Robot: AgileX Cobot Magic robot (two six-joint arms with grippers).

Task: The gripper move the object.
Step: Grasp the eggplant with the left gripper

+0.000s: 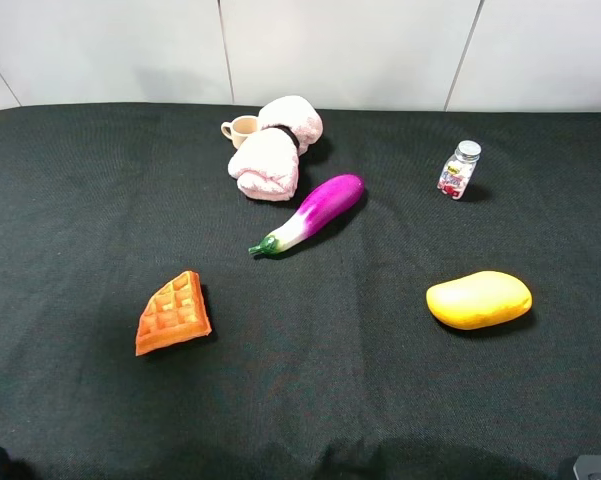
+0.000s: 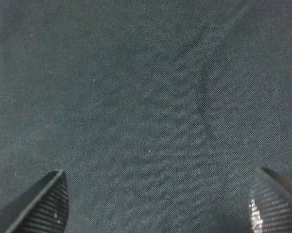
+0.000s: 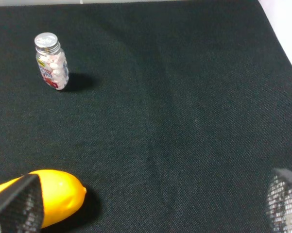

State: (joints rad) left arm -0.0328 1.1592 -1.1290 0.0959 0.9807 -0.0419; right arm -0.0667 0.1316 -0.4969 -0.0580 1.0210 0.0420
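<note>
Eggplant [image 1: 310, 213] between waffle [image 1: 173, 314], left, and mango [image 1: 478, 299], right

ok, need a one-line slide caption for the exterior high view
Toy eggplant lying diagonally on black cloth, ringed by waffle wedge, mango, capped bottle, rolled pink towel and small cup.

The black cloth [image 2: 136, 97] under the left gripper [image 2: 158, 201] is matt and finely woven, with shallow creases. That gripper's pads [image 2: 41, 211] are black, ribbed and faintly shiny. Near one pad of the right gripper [image 3: 153, 206], the mango [image 3: 63, 194] looks like smooth plastic with a soft sheen. Well ahead of that claw, the bottle [image 3: 52, 65] is clear and glossy under a metallic, ridged cap [image 3: 46, 41]. Well apart from both claws, the eggplant [image 1: 315, 210] is glossy and smooth, the waffle wedge [image 1: 173, 313] is matt and gridded, and the rolled towels [image 1: 275, 150] are fluffy cloth.
</note>
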